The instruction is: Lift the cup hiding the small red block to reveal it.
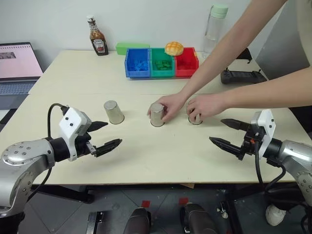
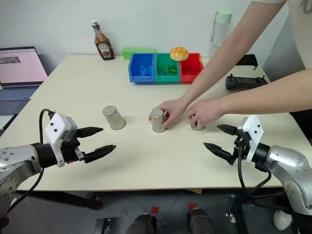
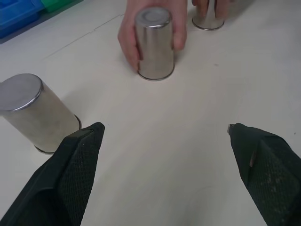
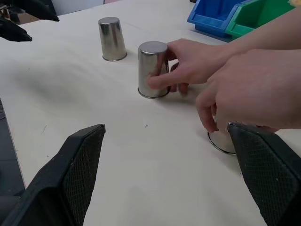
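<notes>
Cups: three alike, upside down in a row across the middle of the desk: left cup, middle cup, right cup.
Small red block: hidden; I cannot tell which cup covers it.
Person: one hand holds the middle cup, the other hand covers the right cup.
Step in hand: by my reading, the person is handling the cups and the robot waits; no cup is lifted yet.
Left gripper: jaws spread wide, holding nothing, near the desk's front edge, left cup just beyond it.
Right gripper: jaws wide apart, holding nothing, near the front edge, right cup just beyond it.
Next move: wait for the hands to leave, pick the right cup, bring open jaws around its sides, then raise it straight up.
</notes>
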Robot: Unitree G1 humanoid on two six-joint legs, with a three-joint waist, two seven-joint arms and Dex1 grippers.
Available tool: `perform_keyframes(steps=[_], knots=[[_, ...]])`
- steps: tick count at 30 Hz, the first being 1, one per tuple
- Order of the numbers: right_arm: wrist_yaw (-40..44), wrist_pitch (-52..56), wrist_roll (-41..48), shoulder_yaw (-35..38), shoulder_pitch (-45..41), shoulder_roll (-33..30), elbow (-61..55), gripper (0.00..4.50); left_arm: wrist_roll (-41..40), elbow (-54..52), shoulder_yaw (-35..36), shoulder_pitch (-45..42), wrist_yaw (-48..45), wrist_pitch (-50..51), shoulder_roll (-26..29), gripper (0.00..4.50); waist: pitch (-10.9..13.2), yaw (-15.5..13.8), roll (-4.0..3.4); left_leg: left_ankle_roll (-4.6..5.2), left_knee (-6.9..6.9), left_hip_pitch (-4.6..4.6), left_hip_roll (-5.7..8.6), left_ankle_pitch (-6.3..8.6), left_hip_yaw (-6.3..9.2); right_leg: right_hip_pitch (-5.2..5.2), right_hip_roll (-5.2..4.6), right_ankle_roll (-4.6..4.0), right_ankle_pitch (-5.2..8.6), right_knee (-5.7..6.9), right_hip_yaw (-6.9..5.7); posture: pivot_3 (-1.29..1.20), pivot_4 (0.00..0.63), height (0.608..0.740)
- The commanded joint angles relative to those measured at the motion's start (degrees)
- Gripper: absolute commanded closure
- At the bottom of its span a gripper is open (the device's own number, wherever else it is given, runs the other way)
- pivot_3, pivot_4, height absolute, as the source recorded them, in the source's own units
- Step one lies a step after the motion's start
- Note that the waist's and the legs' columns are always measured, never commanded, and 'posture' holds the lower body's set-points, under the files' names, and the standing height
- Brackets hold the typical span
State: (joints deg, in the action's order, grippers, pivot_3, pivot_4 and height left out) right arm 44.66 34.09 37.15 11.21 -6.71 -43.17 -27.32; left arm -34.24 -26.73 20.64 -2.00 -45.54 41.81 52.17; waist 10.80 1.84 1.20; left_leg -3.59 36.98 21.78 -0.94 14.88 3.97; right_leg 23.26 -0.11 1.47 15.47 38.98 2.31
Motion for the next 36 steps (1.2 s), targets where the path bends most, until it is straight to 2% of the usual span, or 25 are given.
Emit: perform_keyframes(steps=[1, 6, 10, 18, 21, 23, 28, 36], knots=[[-0.12, -0.08, 0.89, 0.32, -1.66, 0.14, -1.60, 0.08, -0.06, -0.91, 0.87, -0.56, 1.08, -0.31, -0.46, 0.00, 0.00, 0.03, 0.00, 0.00, 0.00, 0.00, 0.00, 0.00, 0.00, 0.00, 0.00, 0.00, 0.00, 0.00, 0.00, 0.00, 0.150, 0.740], [-0.23, 1.96, 3.17, -0.21, -3.03, 0.87, -2.20, 0.08, -0.43, -1.63, 1.13, 0.43, 0.80, -0.26, -0.28, 0.00, 0.00, -0.02, 0.00, 0.00, -0.01, 0.01, -0.01, 0.00, 0.02, 0.00, 0.00, 0.00, 0.00, -0.01, 0.00, 0.00, 0.150, 0.740], [-1.10, 2.89, 3.25, -3.41, -6.55, 2.79, -2.12, 0.08, -0.47, -1.29, 1.70, 1.63, -0.75, -0.64, 0.70, 0.00, 0.00, 0.11, 0.00, 0.00, 0.00, -0.01, -0.01, 0.00, 0.01, 0.00, 0.00, 0.00, 0.00, 0.00, 0.00, 0.00, 0.150, 0.740], [-5.99, -0.36, -6.60, -14.81, -16.38, 11.80, 5.55, 0.08, -1.63, -0.77, 0.39, 0.05, -2.84, -0.42, 1.10, 0.00, 0.00, 0.07, 0.00, 0.00, 0.00, -0.01, -0.05, 0.00, 0.01, 0.01, 0.05, 0.00, -0.01, 0.01, -0.02, 0.00, 0.150, 0.740], [-10.43, 0.22, -13.72, -21.85, -20.54, 16.38, 10.16, 0.08, -0.93, 0.10, -0.33, -0.90, -3.48, -0.82, 1.66, 0.00, 0.00, 0.06, 0.00, 0.00, -0.01, 0.01, -0.06, 0.00, 0.01, 0.04, 0.05, -0.02, -0.01, 0.00, -0.02, 0.00, 0.150, 0.740], [-12.92, 0.23, -16.42, -23.69, -23.73, 20.12, 14.54, 0.08, -0.76, 0.61, -0.72, -1.65, -3.66, -0.92, 1.74, 0.00, 0.00, 0.08, -0.01, 0.00, -0.02, 0.03, -0.06, 0.00, 0.02, 0.08, 0.05, -0.03, -0.01, 0.01, -0.02, 0.00, 0.150, 0.740], [-18.19, -0.43, -20.74, -24.03, -30.71, 27.90, 24.99, 0.08, -0.09, 0.95, -1.67, -2.43, -3.74, -1.20, 1.82, 0.00, 0.00, 0.17, 0.00, -0.01, -0.02, 0.09, -0.06, 0.00, -0.03, 0.18, 0.05, -0.26, -0.16, 0.04, 0.00, 0.00, 0.150, 0.740], [-19.11, -4.64, -25.50, -24.35, -38.56, 35.63, 41.05, 0.08, 0.05, 0.81, -2.05, -2.99, -3.72, -0.98, 1.85, 0.00, 0.00, 0.19, 0.00, -0.01, -0.04, 0.12, -0.05, 0.00, -0.03, 0.22, 0.05, -0.32, -0.18, 0.03, -0.01, 0.00, 0.150, 0.740]])
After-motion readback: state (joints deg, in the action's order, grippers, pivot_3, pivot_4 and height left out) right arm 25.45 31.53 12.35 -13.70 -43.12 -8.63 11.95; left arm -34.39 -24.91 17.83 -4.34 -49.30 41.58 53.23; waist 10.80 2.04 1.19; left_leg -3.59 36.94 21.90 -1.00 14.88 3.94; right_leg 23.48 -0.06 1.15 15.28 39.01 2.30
